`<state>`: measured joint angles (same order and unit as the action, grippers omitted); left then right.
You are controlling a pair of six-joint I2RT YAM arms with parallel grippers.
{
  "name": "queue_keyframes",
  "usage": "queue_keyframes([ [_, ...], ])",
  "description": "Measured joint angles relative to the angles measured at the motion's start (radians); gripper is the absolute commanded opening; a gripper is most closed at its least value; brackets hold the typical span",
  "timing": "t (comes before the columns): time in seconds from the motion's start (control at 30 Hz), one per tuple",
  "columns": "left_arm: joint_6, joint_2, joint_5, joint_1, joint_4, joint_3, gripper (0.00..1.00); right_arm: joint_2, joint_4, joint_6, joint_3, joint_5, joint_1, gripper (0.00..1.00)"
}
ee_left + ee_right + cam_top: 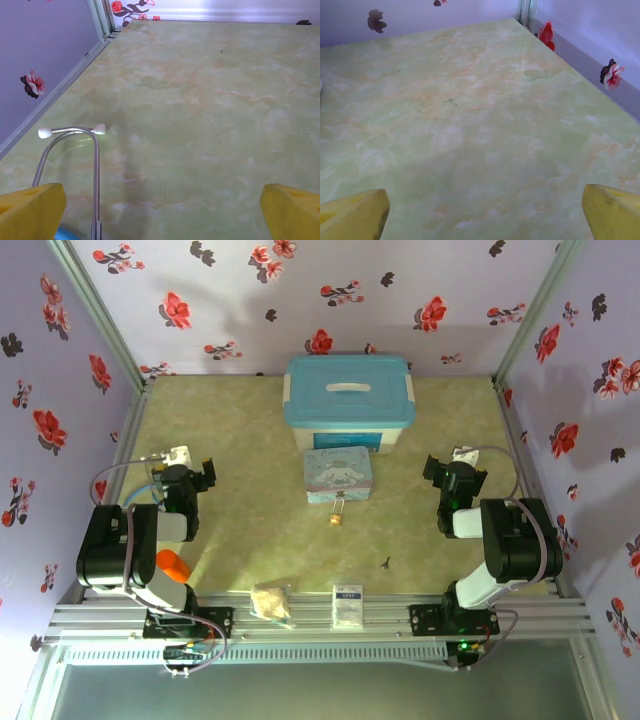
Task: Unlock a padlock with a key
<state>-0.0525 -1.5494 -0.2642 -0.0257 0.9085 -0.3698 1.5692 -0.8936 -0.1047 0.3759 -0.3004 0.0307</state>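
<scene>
Left gripper [186, 474] and right gripper [450, 473] gape wide, empty.
Padlock [337, 517] sits just in front of the tin [338, 476]; key [386, 562], apparently that dark speck, lies nearer, rightward.

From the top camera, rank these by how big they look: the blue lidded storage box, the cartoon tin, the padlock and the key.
1. blue storage box, clearly the largest
2. cartoon tin, just in front of the box
3. padlock, tiny beside the tin
4. key, a thin dark speck, smaller than the padlock
</scene>
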Motion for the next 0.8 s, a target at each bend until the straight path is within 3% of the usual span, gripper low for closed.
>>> queue_keyframes([
  [0.8, 0.000, 0.000, 0.023, 0.000, -0.004, 0.000, 1.00, 0.000, 0.000, 0.000, 0.000, 0.000, 0.000, 0.99],
])
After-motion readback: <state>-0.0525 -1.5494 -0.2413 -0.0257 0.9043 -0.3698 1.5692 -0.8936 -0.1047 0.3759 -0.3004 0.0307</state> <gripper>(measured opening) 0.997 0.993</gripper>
